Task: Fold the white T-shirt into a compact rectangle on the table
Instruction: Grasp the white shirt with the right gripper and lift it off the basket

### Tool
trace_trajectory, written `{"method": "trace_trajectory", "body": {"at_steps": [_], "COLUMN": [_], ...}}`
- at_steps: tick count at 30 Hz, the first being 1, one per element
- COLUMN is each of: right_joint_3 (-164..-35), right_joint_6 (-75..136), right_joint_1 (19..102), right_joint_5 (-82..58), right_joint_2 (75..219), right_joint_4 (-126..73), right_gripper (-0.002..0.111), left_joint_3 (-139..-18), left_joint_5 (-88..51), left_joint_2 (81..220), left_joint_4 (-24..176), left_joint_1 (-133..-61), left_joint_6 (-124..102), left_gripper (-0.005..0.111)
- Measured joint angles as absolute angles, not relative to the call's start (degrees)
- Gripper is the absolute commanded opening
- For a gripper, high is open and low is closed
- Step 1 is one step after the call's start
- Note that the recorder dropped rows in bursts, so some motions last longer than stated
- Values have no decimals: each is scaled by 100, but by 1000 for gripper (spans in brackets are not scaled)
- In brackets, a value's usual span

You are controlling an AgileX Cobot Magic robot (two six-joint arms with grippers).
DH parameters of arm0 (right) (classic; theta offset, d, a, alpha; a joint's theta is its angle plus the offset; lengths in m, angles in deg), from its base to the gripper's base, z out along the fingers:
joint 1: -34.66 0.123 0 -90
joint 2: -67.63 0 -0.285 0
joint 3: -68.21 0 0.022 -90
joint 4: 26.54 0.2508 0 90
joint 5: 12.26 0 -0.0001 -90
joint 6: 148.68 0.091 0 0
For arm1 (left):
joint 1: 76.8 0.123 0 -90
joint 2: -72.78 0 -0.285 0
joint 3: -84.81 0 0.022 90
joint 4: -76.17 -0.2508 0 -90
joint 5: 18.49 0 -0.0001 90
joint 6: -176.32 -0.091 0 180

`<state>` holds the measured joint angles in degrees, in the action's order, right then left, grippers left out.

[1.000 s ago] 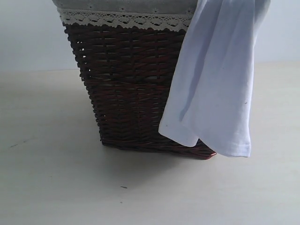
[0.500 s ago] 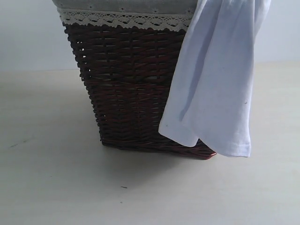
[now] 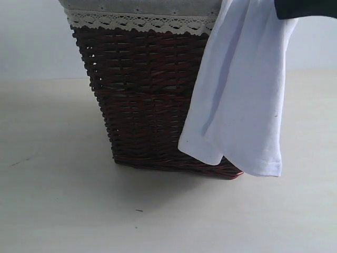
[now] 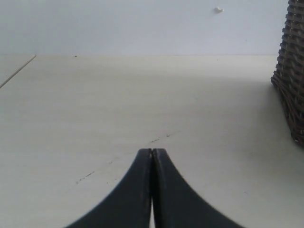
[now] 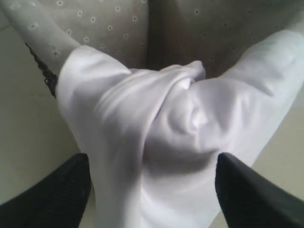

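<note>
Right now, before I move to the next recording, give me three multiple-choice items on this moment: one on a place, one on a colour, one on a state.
1. Where is the white T-shirt?
A) lying flat, already folded
B) draped over the wicker basket's rim, hanging down its side
C) rolled into a ball

2. What colour is the basket's weave?
A) dark brown
B) green
C) yellow

3. How do the right gripper's jaws stand?
A) shut tight on nothing
B) open, one on either side of the shirt
C) out of every view

Key:
1 B: in the exterior view the cloth hangs from the rim down the basket's side.
2 A: the woven wall is dark brown.
3 B: the right wrist view shows both fingers wide apart with bunched cloth between them.
</note>
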<state>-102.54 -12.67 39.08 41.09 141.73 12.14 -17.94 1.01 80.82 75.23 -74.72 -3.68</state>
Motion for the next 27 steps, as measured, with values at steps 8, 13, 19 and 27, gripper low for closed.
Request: {"method": "trace_trajectory", "body": {"at_steps": [8,13,19,27], "right_joint_3": [-10254,-10254,-10254,-10390], "right_joint_6": [-1290,-1300,-1230,-1573], "right_joint_1": [4202,4228,4241,4241], "right_joint_5": [3702,3183,2957,2692], "right_joint_2": [14773,14953,14976,14849], "right_joint_4": [1156,1066,729,643], "right_gripper": [66,41,0,0], "left_joint_3": [-1794,-1794,-1794,-1794], "left_joint_5": [101,101,101,101], "left_joint_2": [8082,8082,8082,8082], "left_joint_4": [7523,7523,7523,7523], "left_joint_1": [-7472,-7472,-7472,-7472], "left_joint_6": [-368,-368,-368,-368], "left_gripper": [0,0,0,0]}}
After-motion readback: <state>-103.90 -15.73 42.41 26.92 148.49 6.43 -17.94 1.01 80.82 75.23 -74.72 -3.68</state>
